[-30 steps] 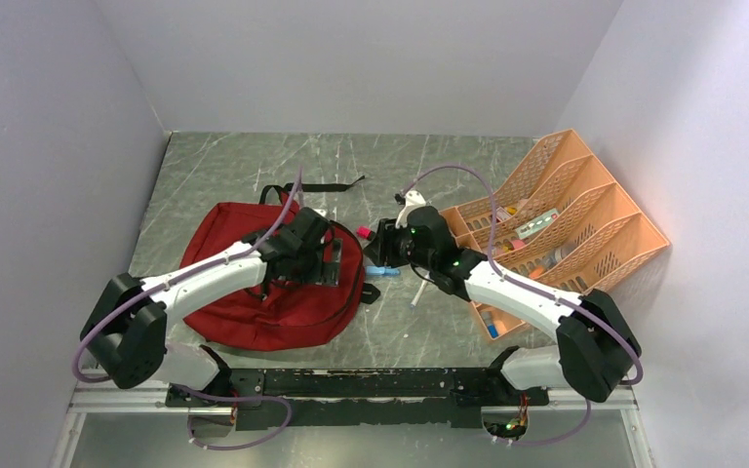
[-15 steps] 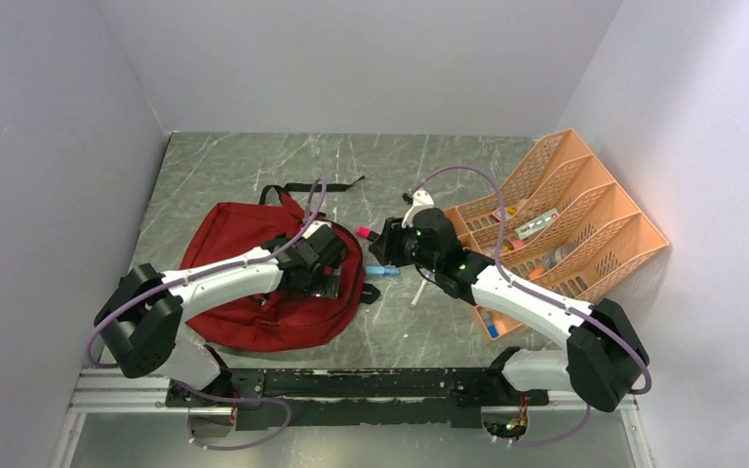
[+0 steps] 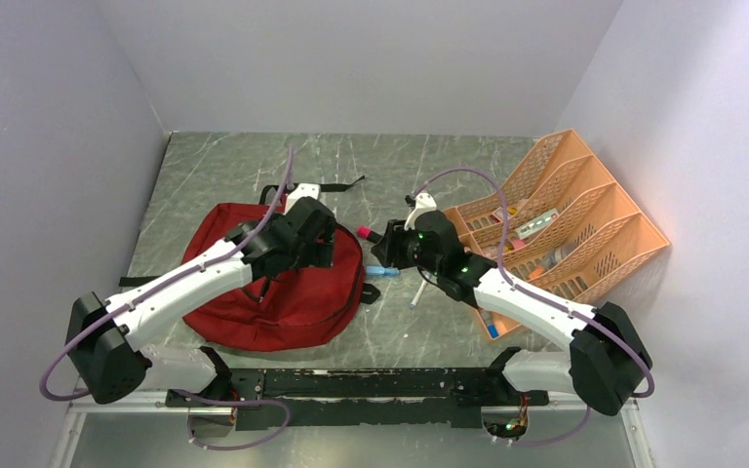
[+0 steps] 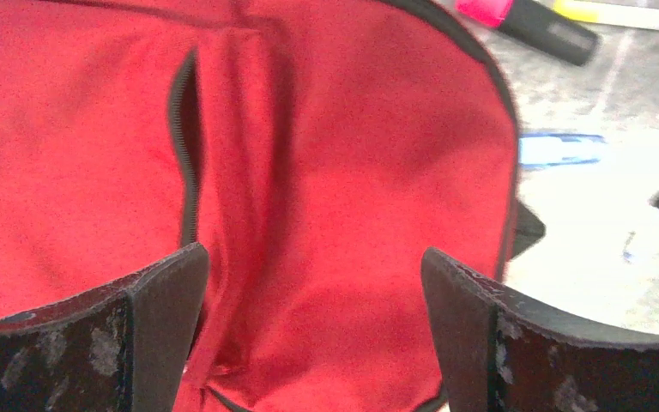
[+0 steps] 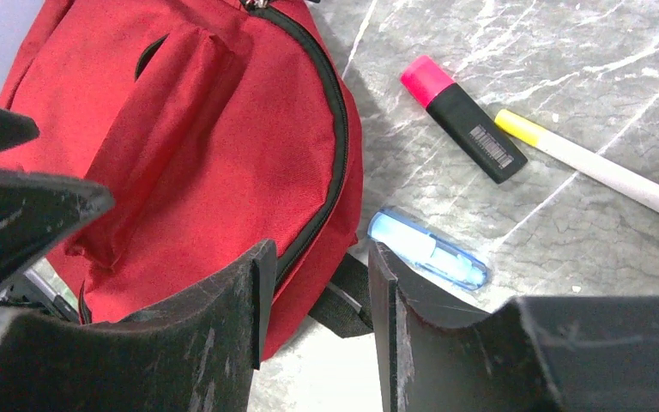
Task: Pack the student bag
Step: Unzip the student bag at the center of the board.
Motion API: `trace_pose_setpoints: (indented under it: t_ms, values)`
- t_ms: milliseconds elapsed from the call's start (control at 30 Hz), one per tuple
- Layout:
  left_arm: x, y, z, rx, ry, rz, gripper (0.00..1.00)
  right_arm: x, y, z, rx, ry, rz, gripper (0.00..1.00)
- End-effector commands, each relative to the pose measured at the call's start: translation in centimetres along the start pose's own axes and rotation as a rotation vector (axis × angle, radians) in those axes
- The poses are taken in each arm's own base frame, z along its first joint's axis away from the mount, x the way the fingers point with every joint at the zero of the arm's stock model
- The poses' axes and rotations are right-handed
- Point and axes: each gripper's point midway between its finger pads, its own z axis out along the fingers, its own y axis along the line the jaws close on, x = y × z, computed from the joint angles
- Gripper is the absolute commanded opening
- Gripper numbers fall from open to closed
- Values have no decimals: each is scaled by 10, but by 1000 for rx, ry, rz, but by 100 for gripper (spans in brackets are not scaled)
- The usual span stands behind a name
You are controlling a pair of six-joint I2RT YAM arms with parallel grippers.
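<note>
Tabletop (image 3: 224, 166) is grey-green with a pale marbled pattern, boxed in by plain pale walls on three sides. An orange organiser (image 3: 634, 234) leans against the right wall. A pink-capped marker (image 5: 463, 120), a yellow-tipped pen (image 5: 601, 167) and a small blue item (image 5: 429, 249) lie on the bare surface just beside the bag.

The bag (image 3: 254, 292) lies flat on the left-centre of the table. It is dark red with black zipper trim, and its black straps (image 3: 327, 187) trail at the far end. A front pocket slit (image 4: 187, 146) gapes slightly.

The left gripper (image 4: 313, 266) hangs over the red fabric, spread wide and empty. The right gripper (image 5: 317, 249) hovers at the bag's right edge, its gap narrow with nothing in it.
</note>
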Motion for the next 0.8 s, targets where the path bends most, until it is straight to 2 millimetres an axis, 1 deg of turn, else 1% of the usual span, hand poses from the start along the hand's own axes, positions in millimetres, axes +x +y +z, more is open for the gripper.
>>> trace_pose_setpoints:
  t_ms: [0, 100, 200, 300, 400, 500, 767]
  values:
    - [-7, 46, -1, -142, 0, -3, 97, -4, -2, -6, 9, -26, -2, 48]
    - [-16, 75, 5, -195, -11, -66, 94, -1, -2, -6, 3, -17, -3, 48]
    - [-22, 108, 12, -288, -4, -112, 93, -1, 0, -7, -7, -13, -2, 48]
    - [-23, 129, 20, -352, 8, -121, 92, -1, 0, -9, -10, -12, -5, 48]
    - [-16, 137, 31, -383, 51, -95, 90, 1, -1, -11, -6, -10, -8, 48]
    - [-7, 140, 40, -413, 95, -59, 90, 2, -1, -13, -8, -14, -2, 48]
    - [5, 127, 55, -327, 142, -8, 91, 12, -4, -10, -10, 7, 9, 48]
